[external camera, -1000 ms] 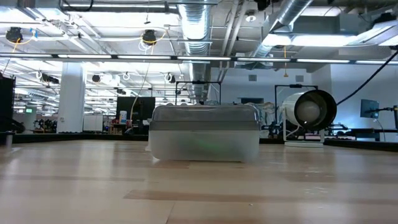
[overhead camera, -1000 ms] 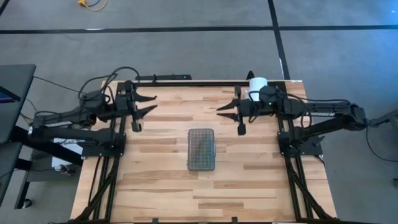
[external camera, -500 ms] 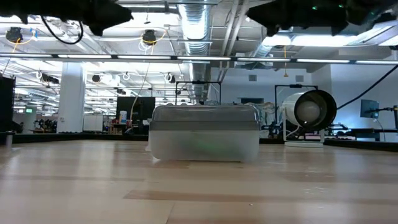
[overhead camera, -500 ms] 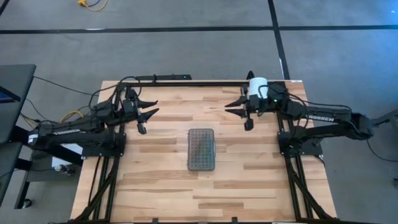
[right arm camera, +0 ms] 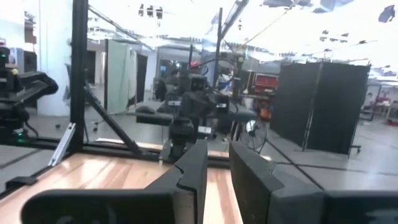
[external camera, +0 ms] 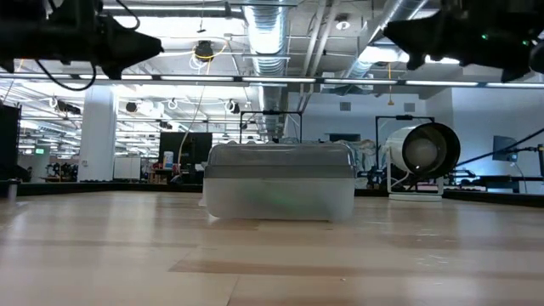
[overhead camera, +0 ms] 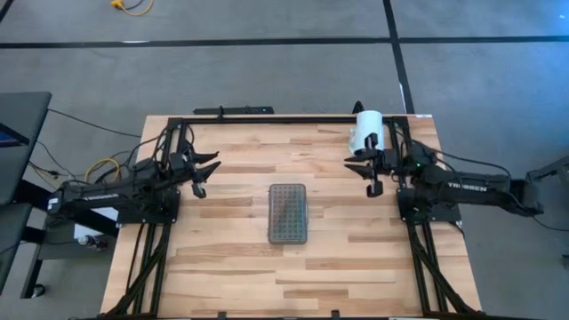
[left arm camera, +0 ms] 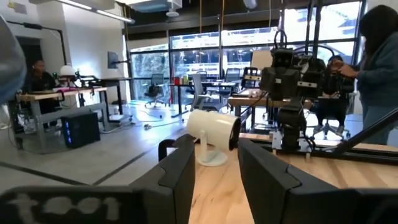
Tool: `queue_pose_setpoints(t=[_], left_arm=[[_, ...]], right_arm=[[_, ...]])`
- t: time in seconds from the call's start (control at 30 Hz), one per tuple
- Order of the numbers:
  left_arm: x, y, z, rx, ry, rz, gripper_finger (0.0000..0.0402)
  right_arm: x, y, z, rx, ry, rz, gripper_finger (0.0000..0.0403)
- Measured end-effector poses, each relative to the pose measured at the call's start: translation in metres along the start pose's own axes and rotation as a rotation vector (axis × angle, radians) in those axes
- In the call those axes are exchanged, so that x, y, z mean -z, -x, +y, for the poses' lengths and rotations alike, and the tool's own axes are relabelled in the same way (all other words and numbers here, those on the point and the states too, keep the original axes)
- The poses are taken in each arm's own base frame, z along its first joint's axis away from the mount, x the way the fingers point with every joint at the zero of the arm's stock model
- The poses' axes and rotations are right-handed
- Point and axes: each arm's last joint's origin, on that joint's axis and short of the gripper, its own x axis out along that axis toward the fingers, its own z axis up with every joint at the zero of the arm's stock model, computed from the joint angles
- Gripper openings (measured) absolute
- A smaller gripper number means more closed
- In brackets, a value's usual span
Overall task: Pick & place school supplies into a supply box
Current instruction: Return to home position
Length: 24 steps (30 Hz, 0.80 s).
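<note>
The right arm has drawn back toward its side edge — left gripper point(overhead camera: 216, 160) and right gripper point(overhead camera: 351, 164), jaws apart, leave me open wood around the box point(overhead camera: 288, 213), flat at the middle of the table point(overhead camera: 222, 258), dotted grey lid down.

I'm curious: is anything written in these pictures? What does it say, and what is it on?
"TROSSEN": white letters on the right arm, high view.
The left arm carries similar white lettering, too small to read.
Left wrist view, bottom edge: white marks, too blurred to read.
No words on the supply box, only a dot grid.
</note>
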Motion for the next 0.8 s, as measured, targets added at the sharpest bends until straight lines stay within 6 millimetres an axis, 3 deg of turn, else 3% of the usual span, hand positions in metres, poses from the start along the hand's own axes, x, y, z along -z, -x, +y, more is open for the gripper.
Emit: queue_pose_setpoints(t=[0.2, 0.43, 0.8], left_arm=[[0.015, 0.007, -0.001, 0.03, 0.028, -0.005, 0.0113], [0.028, 0.012, -0.001, 0.037, 0.037, 0.0, 0.0113], [0.034, 0.018, -0.005, 0.092, 0.011, 0.059, 0.0113]], right_arm=[[0.018, 0.008, 0.014, -0.048, -0.028, 0.021, 0.0063], [0.038, 0.019, 0.032, 0.034, -0.022, -0.007, 0.0063], [0.042, 0.019, 0.038, 0.032, -0.026, 0.045, 0.0063]])
